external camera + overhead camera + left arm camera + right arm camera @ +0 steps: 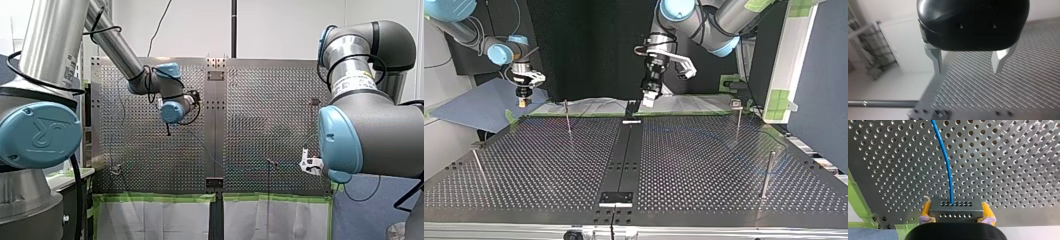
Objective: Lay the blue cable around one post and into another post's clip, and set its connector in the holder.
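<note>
We are squeezing the connector point(955, 211) in our right gripper point(524, 102); our left gripper point(968, 67) is hanging open, empty. Pulling hard could yank the blue cable point(946, 165) out.

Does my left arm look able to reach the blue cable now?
Probably yes: my left gripper is open and empty above the table, nothing shows between it and the blue cable; my right gripper holds only its connector.
</note>
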Robot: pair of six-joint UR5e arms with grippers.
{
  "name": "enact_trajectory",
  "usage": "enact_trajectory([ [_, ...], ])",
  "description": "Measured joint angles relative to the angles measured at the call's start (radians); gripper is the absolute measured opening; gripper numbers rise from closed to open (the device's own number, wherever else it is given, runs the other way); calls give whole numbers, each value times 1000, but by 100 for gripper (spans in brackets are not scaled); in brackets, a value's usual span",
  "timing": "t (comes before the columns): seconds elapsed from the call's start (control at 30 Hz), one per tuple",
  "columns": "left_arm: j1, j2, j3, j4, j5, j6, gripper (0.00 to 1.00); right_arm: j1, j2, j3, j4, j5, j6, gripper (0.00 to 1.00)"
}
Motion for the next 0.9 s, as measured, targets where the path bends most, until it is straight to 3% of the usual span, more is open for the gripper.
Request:
enact_trajectory([
  [0.37,97,0,-104,-44,-43,28,100,1,0,-1,0,0,3,0],
  [0.9,108,0,-239,-47,-23,51,100,3,1,-1,-2,0,5,0],
])
